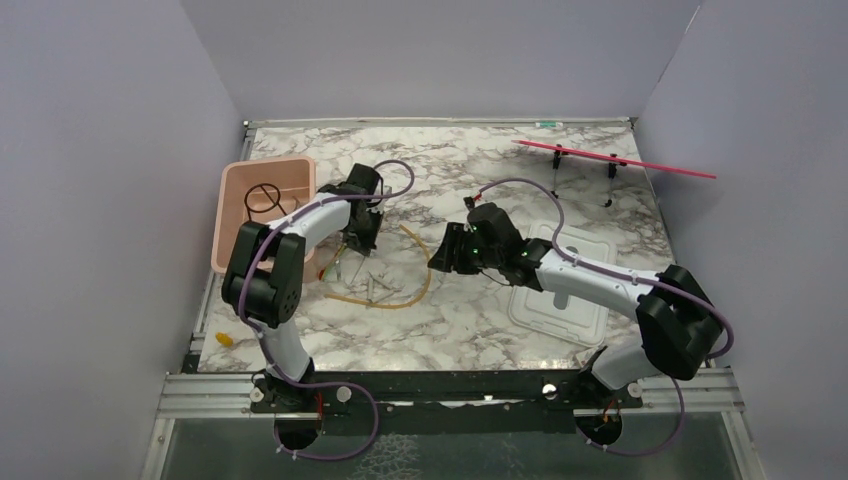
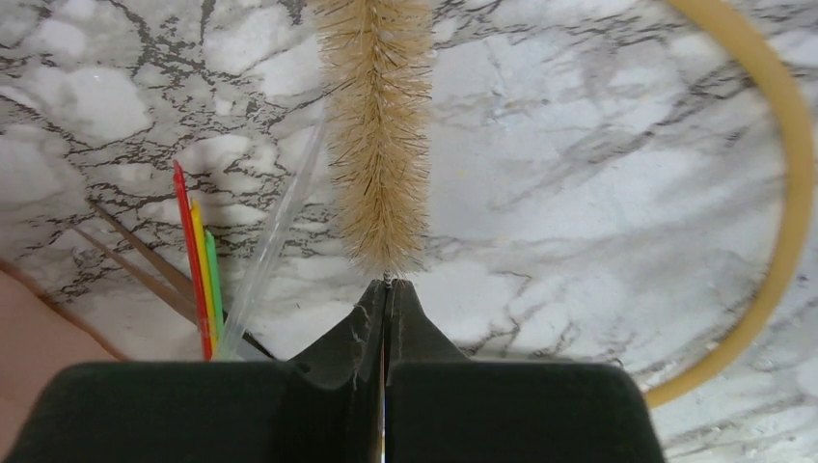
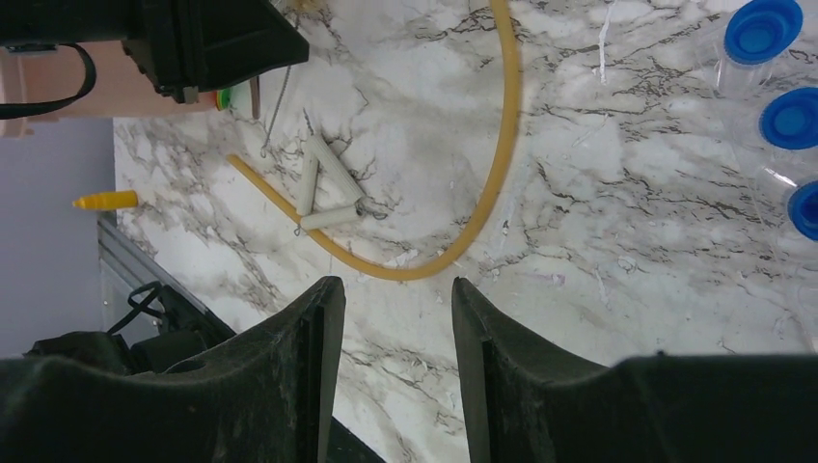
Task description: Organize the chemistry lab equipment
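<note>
Just right of the pink tub (image 1: 232, 232), the left fingers (image 2: 386, 291) are clamped together on the wire tip of a bristle brush (image 2: 376, 145) over the desk (image 1: 450, 330). The black wire ring (image 1: 263, 198) lies inside the tub. Farther right of the tub, the right fingers (image 3: 397, 289) stand apart, empty, near the amber tubing loop (image 3: 504, 145).

The worktop (image 2: 579, 193) is smooth, marble-veined and faintly glossy — the bristle brush (image 2: 376, 135) looks coarse and fuzzy, the amber rubber tubing loop (image 2: 793, 193) smooth and matt, the clear blue-capped tubes (image 3: 762, 29) shiny plastic — the left hand (image 2: 386, 289) matt black.
</note>
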Controlling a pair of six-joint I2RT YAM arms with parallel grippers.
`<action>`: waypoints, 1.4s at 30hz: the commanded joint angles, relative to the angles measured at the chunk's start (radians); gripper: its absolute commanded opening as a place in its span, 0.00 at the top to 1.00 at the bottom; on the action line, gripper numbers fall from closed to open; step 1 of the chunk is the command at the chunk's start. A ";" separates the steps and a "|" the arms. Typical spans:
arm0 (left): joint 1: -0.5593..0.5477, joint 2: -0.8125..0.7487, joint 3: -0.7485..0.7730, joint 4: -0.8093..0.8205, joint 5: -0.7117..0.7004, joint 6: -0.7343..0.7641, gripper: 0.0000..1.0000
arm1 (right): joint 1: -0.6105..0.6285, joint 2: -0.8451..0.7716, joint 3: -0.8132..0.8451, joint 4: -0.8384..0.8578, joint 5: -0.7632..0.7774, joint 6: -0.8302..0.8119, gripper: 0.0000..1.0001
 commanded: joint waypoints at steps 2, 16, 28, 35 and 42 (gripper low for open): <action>-0.009 -0.177 0.078 -0.034 0.055 0.015 1.00 | 0.005 -0.060 -0.016 0.010 0.050 0.008 0.51; 0.030 -0.527 0.111 -0.058 -0.506 -0.020 1.00 | 0.005 -0.092 -0.021 -0.004 0.063 0.012 0.51; 0.273 -0.427 0.023 -0.072 -0.291 -0.067 1.00 | 0.005 -0.070 -0.010 -0.005 0.048 0.012 0.51; 0.314 -0.333 0.000 -0.058 -0.197 -0.080 1.00 | 0.005 -0.076 -0.023 -0.007 0.055 0.015 0.51; 0.327 -0.259 -0.005 -0.056 -0.156 -0.078 0.92 | 0.005 -0.072 -0.020 -0.005 0.054 0.015 0.51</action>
